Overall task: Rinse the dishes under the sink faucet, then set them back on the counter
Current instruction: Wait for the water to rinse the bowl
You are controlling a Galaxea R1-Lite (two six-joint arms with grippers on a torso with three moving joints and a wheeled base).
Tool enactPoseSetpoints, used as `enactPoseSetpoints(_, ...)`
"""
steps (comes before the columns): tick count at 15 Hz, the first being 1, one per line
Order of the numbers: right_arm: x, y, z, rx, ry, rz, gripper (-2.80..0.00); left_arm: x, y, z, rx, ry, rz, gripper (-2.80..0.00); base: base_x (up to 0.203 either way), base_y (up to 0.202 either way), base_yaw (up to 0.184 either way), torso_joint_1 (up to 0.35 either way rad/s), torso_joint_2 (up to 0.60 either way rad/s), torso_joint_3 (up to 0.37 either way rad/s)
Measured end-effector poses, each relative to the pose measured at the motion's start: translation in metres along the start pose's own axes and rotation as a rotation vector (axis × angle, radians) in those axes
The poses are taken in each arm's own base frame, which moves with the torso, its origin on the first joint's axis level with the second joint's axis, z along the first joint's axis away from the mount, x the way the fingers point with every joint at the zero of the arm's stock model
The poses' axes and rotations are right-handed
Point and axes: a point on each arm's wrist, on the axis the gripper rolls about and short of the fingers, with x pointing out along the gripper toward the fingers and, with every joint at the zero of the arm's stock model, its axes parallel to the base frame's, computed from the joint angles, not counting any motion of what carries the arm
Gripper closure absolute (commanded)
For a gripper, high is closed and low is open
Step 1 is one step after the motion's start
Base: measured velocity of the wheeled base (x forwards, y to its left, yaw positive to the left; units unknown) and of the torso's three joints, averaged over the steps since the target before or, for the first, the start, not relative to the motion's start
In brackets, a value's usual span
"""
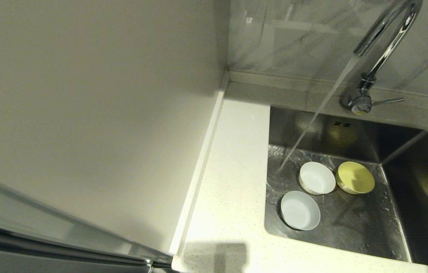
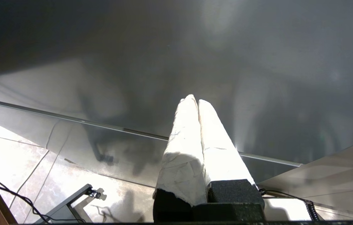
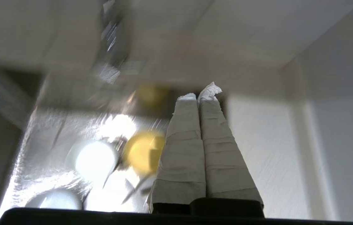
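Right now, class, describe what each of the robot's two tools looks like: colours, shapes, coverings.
Left tool: two long tapering fingers wrapped in crinkled white tape, set on black blocks, with a black coiled cable beside the base. Right tool: the same shape, wrapped in banded off-white tape that is frayed at one tip, on a black base.

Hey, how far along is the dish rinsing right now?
Done: the faucet is running and the pale blue bowl, white bowl and yellow bowl sit in the sink. In hand: nothing; the stream misses all three, and the right hand is shut and empty. Left: rinsing each and returning them to the counter.
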Motion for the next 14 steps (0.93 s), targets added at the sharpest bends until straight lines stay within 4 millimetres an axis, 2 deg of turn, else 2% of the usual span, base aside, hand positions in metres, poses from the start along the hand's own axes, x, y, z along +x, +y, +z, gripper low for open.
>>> enactPoseSetpoints(4, -0.063, 0.027, -0.070, -0.058, 0.069, 0.109, 0.00, 0.000, 0.000, 0.000, 0.000, 0.000, 0.001, 0.00, 0.000, 0.000, 0.000, 0.000, 0.00, 0.000)
enactPoseSetpoints(8, -0.118, 0.040, -0.146, -0.104, 0.083, 0.180, 0.00, 0.000, 0.000, 0.000, 0.000, 0.000, 0.000, 0.00, 0.000, 0.000, 0.000, 0.000, 0.00, 0.000)
enactPoseSetpoints(11, -0.146, 0.037, -0.178, -0.112, -0.019, 0.208, 0.00, 0.000, 0.000, 0.000, 0.000, 0.000, 0.000, 0.00, 0.000, 0.000, 0.000, 0.000, 0.00, 0.000)
enactPoseSetpoints(14, -0.157, 0.035, -0.211, -0.107, -0.085, 0.233, 0.00, 0.000, 0.000, 0.000, 0.001, 0.000, 0.000, 0.00, 0.000, 0.000, 0.000, 0.000, 0.00, 0.000)
